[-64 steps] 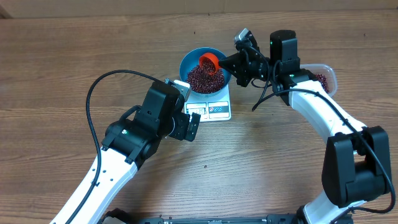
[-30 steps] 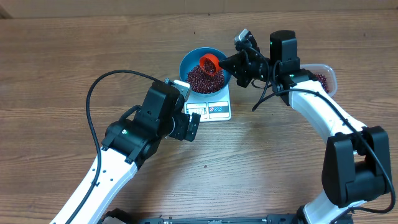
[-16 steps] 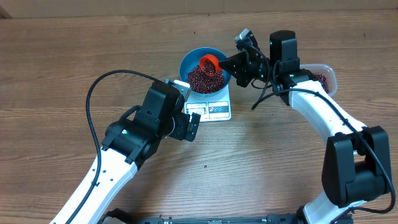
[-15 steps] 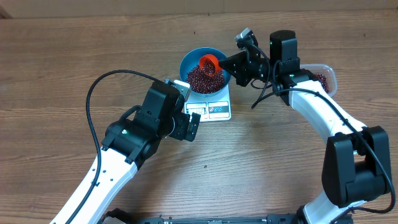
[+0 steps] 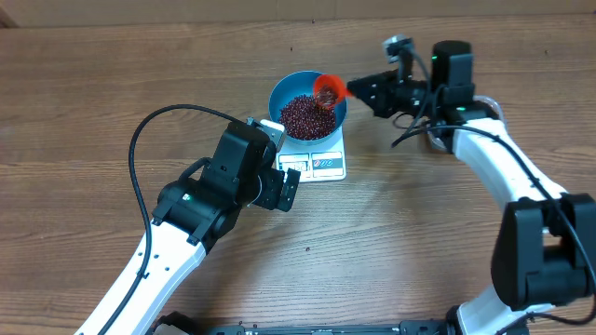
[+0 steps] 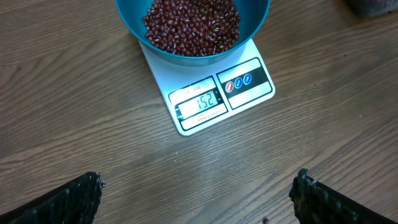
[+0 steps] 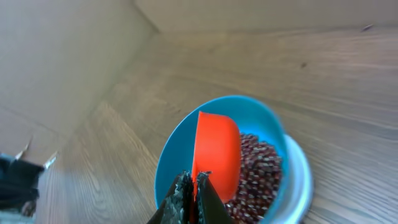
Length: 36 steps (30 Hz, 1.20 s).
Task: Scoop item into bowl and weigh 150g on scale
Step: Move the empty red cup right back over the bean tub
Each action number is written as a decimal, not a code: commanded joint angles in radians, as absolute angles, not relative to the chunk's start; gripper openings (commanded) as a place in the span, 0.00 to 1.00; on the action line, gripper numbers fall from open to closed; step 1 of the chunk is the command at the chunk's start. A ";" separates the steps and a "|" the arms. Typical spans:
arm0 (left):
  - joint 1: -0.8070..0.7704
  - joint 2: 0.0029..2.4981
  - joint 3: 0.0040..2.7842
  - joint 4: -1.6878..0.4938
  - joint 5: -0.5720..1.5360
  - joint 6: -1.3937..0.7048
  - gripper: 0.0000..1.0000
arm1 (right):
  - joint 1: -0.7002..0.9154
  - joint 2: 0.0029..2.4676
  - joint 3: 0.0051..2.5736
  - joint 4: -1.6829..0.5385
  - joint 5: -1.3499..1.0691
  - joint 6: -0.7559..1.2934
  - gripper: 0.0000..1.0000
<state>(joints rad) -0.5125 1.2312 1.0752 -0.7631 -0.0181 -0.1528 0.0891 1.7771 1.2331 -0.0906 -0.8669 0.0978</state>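
Right wrist: end effector [image 7: 192, 182] holds scoop [image 7: 217, 149] over bowl [image 7: 175, 158].

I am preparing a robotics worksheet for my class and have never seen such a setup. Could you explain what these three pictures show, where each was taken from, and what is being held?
You see two white robot arms at a wooden table, each ending in a two-finger gripper. One picture looks down from above the table. The other two come from cameras mounted on the wrists. On the table stands a small white kitchen scale whose display reads 152. A blue bowl of small red-brown beans sits on it. The right gripper is shut on the handle of an orange scoop, held over the bowl. The left gripper is open and empty, and its camera faces the scale.
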 commanded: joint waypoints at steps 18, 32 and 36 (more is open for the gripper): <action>-0.511 1.232 1.098 -0.759 -0.007 -0.134 0.99 | -0.379 1.589 1.233 -0.373 -0.902 -0.042 0.04; -0.511 1.232 1.098 -0.759 -0.007 -0.134 0.99 | -0.432 1.589 1.232 -0.533 -0.604 -0.423 0.04; -0.511 1.232 1.098 -0.759 -0.007 -0.134 1.00 | -0.416 1.589 1.232 -0.619 -0.488 -0.542 0.04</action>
